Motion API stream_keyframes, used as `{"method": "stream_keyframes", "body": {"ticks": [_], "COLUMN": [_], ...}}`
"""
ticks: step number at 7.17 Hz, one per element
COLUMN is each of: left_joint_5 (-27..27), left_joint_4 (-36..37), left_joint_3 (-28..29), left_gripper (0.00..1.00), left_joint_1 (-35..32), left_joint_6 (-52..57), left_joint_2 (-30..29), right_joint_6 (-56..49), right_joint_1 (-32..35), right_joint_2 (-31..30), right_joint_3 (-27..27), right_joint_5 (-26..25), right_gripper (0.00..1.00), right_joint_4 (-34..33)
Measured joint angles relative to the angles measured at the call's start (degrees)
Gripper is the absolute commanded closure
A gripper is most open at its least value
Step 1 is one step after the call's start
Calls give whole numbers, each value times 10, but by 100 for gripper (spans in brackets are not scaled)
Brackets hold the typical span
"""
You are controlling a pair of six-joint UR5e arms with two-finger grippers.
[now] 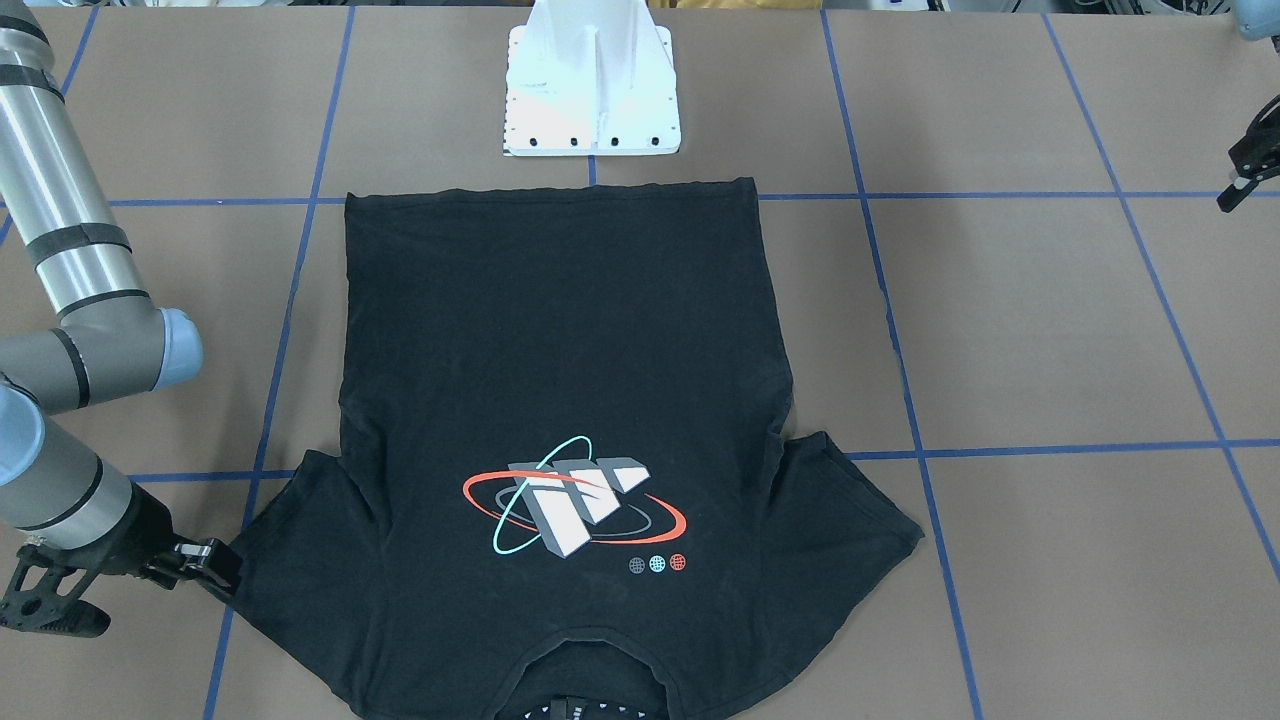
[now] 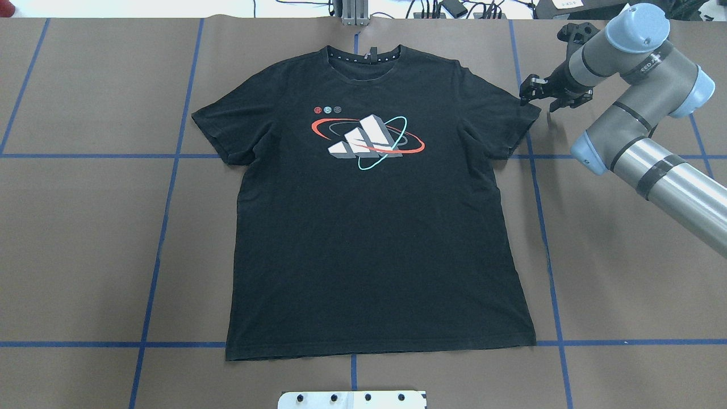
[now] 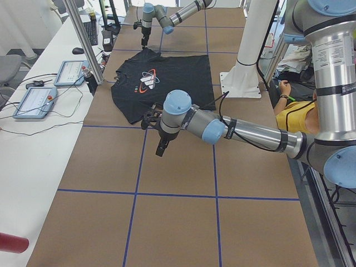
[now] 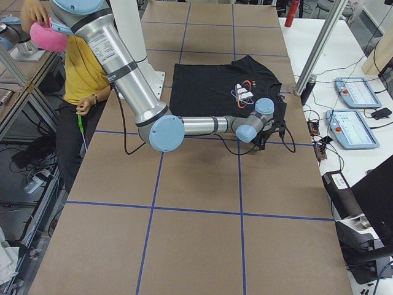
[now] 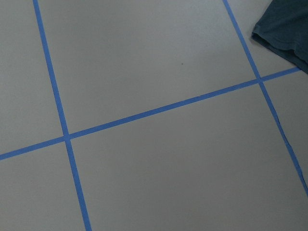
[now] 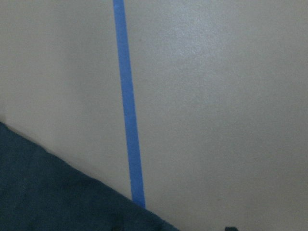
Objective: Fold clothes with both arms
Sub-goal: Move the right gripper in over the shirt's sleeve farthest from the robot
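Note:
The black T-shirt (image 2: 369,227) lies flat and print up on the brown table, collar at the far side from the robot. It also shows in the front view (image 1: 560,330). My right gripper (image 2: 537,96) is low at the outer edge of the shirt sleeve on my right; in the front view (image 1: 215,570) its jaws look open at the sleeve hem. The right wrist view shows that sleeve edge (image 6: 48,192) and bare table. My left gripper (image 1: 1240,180) hangs over bare table well to the shirt's side, cut off by the frame edge in the front view, and I cannot tell whether its jaws are open. The left wrist view shows only a sleeve corner (image 5: 288,29).
The white pedestal base (image 1: 592,90) stands just behind the shirt's hem. Blue tape lines (image 2: 164,227) grid the table. A side table with control tablets (image 3: 33,100) runs along the far edge. A person in yellow (image 4: 80,74) sits behind the robot.

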Motion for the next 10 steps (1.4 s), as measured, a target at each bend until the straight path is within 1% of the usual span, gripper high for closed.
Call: {"method": "stream_keyframes", "body": {"ticks": [1, 2, 4, 5, 6, 10], "left_joint_5": [0, 0, 0, 0, 0, 0], "left_joint_4": [0, 0, 0, 0, 0, 0], "left_joint_3": [0, 0, 0, 0, 1, 1], "left_gripper": [1, 1, 1, 1, 1, 1], "left_joint_1": [0, 0, 0, 0, 0, 0], "left_joint_6": [0, 0, 0, 0, 0, 0], "left_joint_2": [0, 0, 1, 1, 1, 3], "right_joint_6": [0, 1, 2, 4, 7, 18], "right_joint_1": [0, -1, -2, -3, -3, -5], "right_joint_2": [-7, -10, -8, -6, -6, -7], "right_joint_3": [1, 2, 2, 2, 3, 9], "right_joint_5": [0, 0, 0, -1, -1, 0], "right_gripper": [37, 45, 45, 69, 100, 100], "right_joint_4": [5, 10, 13, 13, 13, 14]}}
